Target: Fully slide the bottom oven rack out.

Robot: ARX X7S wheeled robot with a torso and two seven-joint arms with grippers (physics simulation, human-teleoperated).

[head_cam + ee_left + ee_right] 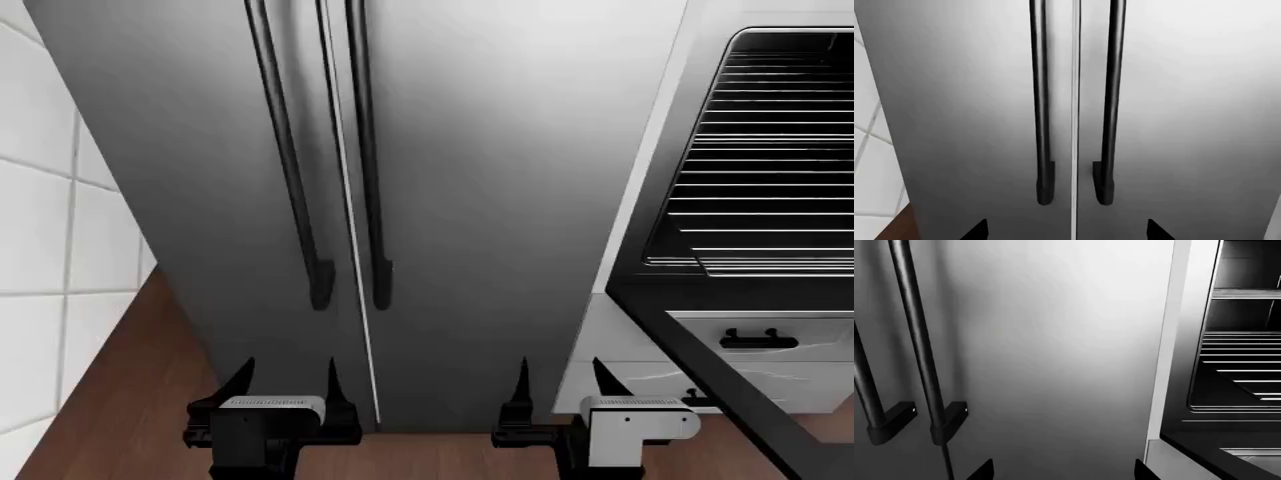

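Note:
The oven (657, 150) stands at the right in the head view, with a pale surround and a black cavity. Its dark-framed door (747, 290) hangs open toward me. The bottom oven rack (781, 262) of silver wires lies inside the cavity, and the other rack (787, 110) sits above it. The right wrist view also shows the bottom rack (1244, 371) and the upper rack (1247, 292). My left gripper (286, 375) is open and empty in front of the fridge (467, 200). My right gripper (561, 375) is open and empty, left of the oven and short of it.
The tall steel fridge fills the left wrist view, with its two black handles (1042, 100) ahead of the left gripper (1067, 230). A white tiled wall (54, 250) stands at the left over a wood floor (120, 400). A drawer with a black handle (758, 340) sits below the oven.

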